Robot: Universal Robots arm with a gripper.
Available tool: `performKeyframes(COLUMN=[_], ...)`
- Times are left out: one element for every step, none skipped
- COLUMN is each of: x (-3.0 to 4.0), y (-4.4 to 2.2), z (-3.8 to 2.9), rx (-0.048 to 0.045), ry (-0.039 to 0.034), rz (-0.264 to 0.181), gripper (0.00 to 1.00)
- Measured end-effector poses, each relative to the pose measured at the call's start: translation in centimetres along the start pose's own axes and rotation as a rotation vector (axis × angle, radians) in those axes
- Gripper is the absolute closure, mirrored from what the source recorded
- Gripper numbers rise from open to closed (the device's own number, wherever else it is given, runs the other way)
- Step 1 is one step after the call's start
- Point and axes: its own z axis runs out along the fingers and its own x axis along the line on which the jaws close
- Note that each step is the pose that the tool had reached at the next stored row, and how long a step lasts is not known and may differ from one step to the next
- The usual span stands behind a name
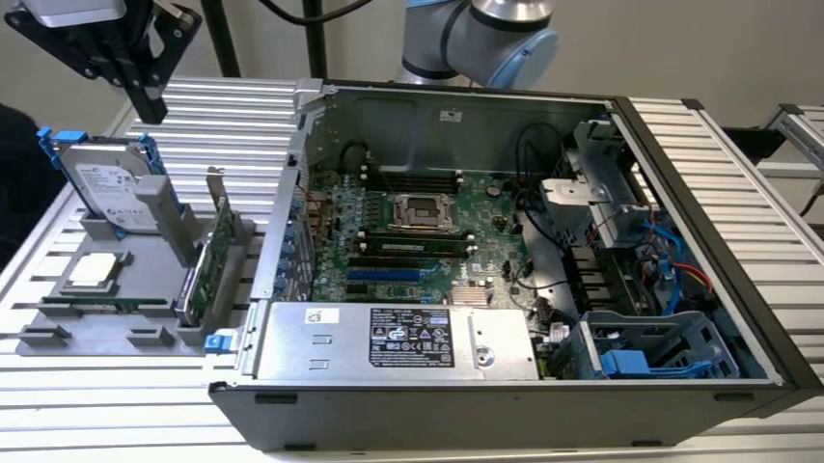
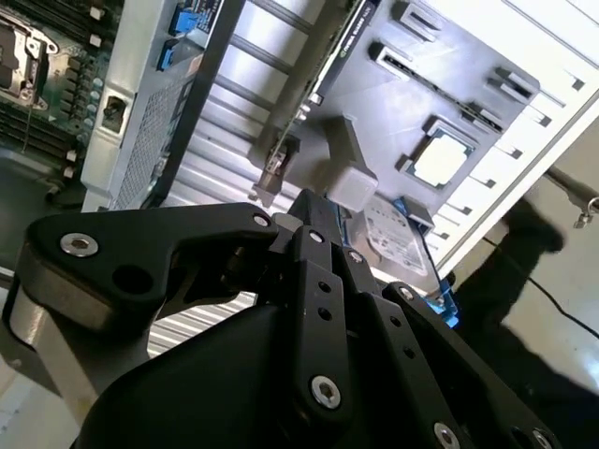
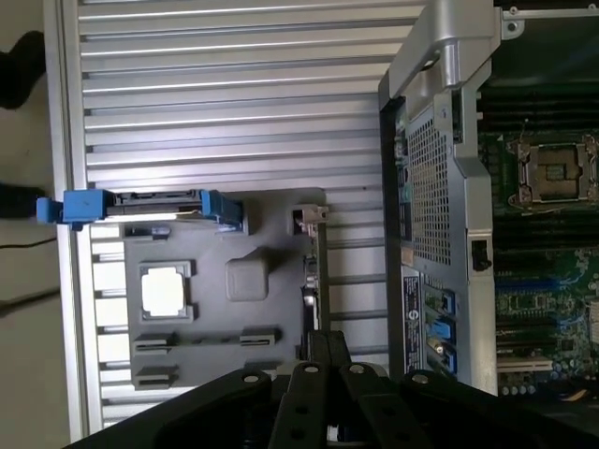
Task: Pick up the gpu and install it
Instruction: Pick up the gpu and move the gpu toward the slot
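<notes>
Ribbed metal tabletop [image 1: 721,145] bears a grey tray [image 1: 145,287] where the gpu [image 1: 206,265] stands on edge, at 9 o'clock of the open computer case [image 1: 451,415] in the exterior view, with the gripper [image 1: 152,108] hanging closed and empty at the card's 11 o'clock.

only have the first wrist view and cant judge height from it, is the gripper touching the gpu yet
observer: No. In the exterior view the gripper hangs well above the tray, apart from the gpu.
operator: is the gpu flat or standing
observer: Standing on its long edge in the tray, green board face showing, silver bracket sticking up at one end.
operator: whats the blue-ended thing beside it
observer: A hard drive in a blue frame, upright in the tray with its label face showing.
</notes>
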Motion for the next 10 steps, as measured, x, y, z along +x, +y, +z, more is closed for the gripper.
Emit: performKeyframes(x=[-0.01,-0.01,-0.02,-0.02,-0.03,-0.04,-0.04,-0.05,-0.05,-0.06], y=[-0.09,-0.18,-0.27,-0.34,-0.42,-0.51,-0.59,-0.67,-0.75,-0.83], z=[0.00,-0.01,-0.01,-0.02,-0.02,-0.03,-0.03,-0.03,-0.04,-0.04], rx=[0.0000,0.0000,0.0000,0.0000,0.0000,0.0001,0.0000,-0.0001,0.0001,0.0000], ry=[0.0000,0.0000,-0.0001,0.0000,0.0000,0.0000,0.0000,0.0000,0.0000,0.0000], rz=[0.000,0.000,0.000,0.000,0.000,0.000,0.000,0.000,0.000,0.000], gripper=[1.00,1.00,1.00,1.00,1.00,1.00,1.00,1.00,1.00,1.00])
